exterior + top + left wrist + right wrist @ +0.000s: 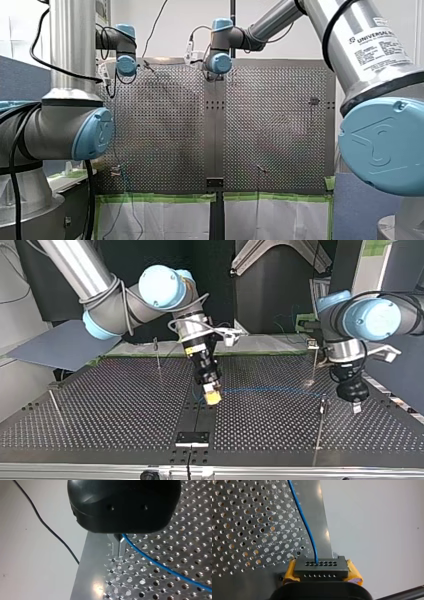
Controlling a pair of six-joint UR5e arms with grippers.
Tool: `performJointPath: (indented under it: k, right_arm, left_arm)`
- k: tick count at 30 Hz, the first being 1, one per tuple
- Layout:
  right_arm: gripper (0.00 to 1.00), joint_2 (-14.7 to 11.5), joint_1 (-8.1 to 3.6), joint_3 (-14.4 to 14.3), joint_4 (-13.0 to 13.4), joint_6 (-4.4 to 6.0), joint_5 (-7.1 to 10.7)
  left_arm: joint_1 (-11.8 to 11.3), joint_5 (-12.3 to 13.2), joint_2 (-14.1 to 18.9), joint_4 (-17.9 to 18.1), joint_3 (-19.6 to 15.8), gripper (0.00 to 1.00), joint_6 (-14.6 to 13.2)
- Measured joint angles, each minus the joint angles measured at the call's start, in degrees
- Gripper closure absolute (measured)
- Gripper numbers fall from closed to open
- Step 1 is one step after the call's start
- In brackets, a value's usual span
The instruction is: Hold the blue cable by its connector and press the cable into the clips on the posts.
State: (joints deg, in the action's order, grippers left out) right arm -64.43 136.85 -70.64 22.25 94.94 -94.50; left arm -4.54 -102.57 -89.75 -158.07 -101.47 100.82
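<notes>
The right hand (212,396) clamps its yellow pads (354,573) on the black connector (321,567). From the connector, the blue cable (304,521) runs over the counter (242,517) to the left hand (119,548), whose narrowed metal fingers (115,547) pinch it.

Robotics lab indicated. A left arm (65,130) and a right arm (370,55) labelled Universal Robots are set at a perforated metal table (165,125) bearing thin posts (318,430), its edge masked with green tape (160,198).
</notes>
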Motion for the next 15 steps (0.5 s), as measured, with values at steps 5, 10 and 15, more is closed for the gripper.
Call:
performJointPath:
  k: [5,10,15]
  right_arm:
    - [0.98,0.0,-0.43,-0.01,0.0,-0.01,-0.06]
    - [0.98,0.04,-0.96,0.0,0.0,-0.05,-0.01]
    - [0.98,0.31,-1.58,-0.01,0.0,-0.08,0.03]
  left_arm:
    - [-0.46,1.7,-0.44,-0.12,0.93,1.0,0.54]
    - [-0.63,3.15,-2.24,-0.51,1.99,1.0,0.7]
    - [-0.89,3.62,-3.23,0.38,3.36,1.0,1.71]
